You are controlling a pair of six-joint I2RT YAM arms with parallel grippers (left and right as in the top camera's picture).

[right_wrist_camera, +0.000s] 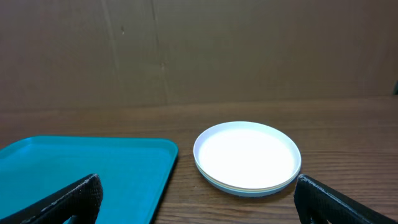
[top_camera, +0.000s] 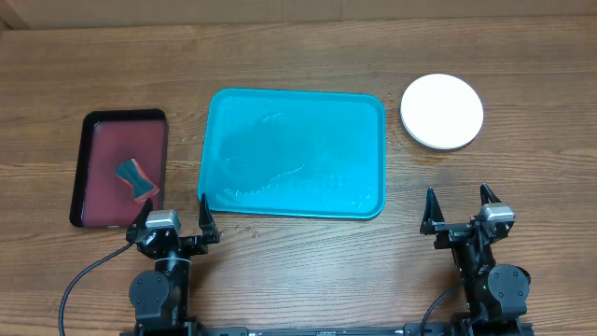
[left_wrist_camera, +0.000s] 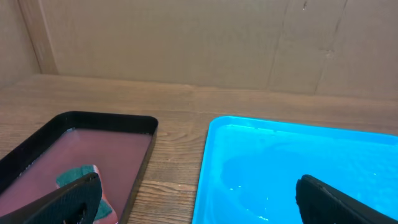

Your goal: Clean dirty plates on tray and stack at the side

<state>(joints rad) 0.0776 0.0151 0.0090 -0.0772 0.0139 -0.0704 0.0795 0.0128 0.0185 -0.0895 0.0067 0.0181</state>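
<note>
Tray (top_camera: 291, 154), overhead, lies central on the table (top_camera: 298, 37); plates (top_camera: 442, 111) stacked right of its far corner (white uppermost). Left tool (top_camera: 173, 215) and right tool (top_camera: 456, 207) stand spread, near side. Left wrist: sponge (left_wrist_camera: 78, 175) in red tray (left_wrist_camera: 118, 146). Right wrist: stack apart from tray.
</note>
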